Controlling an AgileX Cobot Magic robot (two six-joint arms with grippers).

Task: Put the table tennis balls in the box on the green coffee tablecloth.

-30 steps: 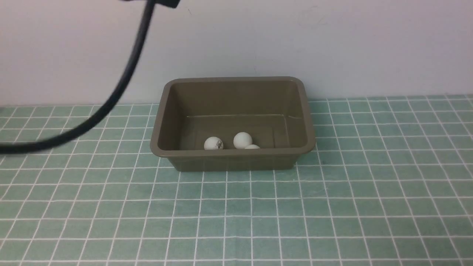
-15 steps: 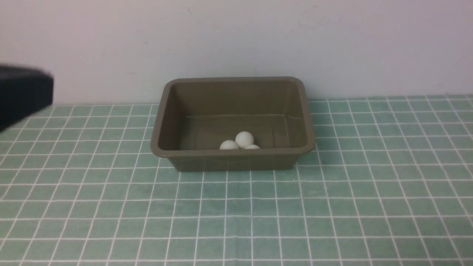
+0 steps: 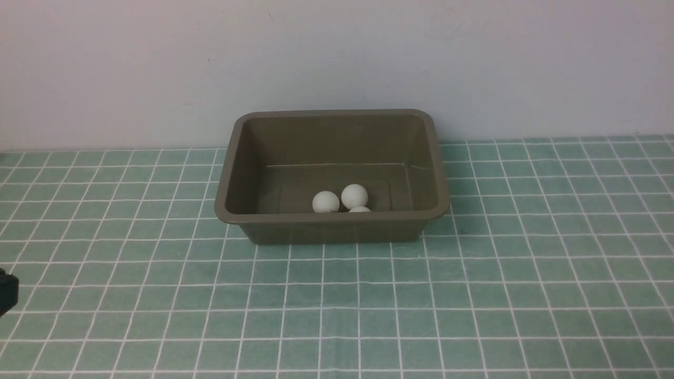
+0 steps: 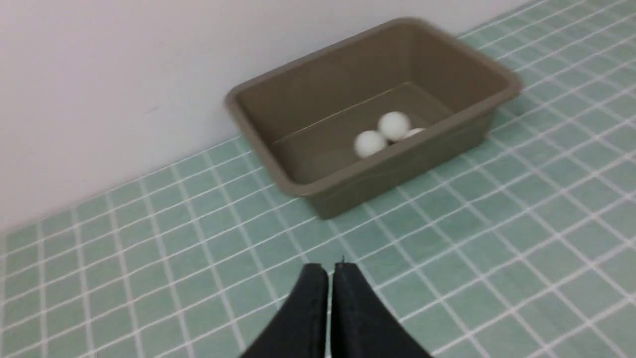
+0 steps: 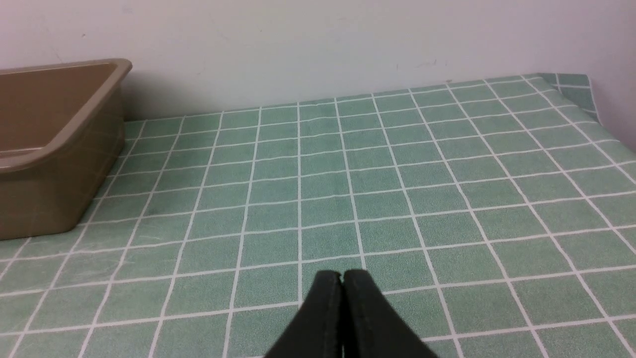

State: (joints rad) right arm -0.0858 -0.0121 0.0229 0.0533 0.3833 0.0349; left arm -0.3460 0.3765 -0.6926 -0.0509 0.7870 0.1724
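Observation:
The olive-brown box [image 3: 436,158] stands on the green coffee tablecloth [image 3: 337,305] near the back wall. Three white table tennis balls lie in it near its front wall: one [image 3: 325,202], one [image 3: 354,196] and one [image 3: 360,209] mostly hidden behind the rim. The left wrist view shows the box [image 4: 497,74] and balls [image 4: 370,143] too. My left gripper [image 4: 330,268] is shut and empty, well in front of and left of the box. My right gripper [image 5: 342,275] is shut and empty over bare cloth to the right of the box [image 5: 59,164].
A pale wall stands just behind the box. A dark part of my left arm [image 3: 6,292] shows at the far left edge of the front view. The cloth's far right corner [image 5: 571,82] meets a side wall.
The left arm and its cable have swung down and out of the front view to the left edge. The left ball rolled right, next to the other two.

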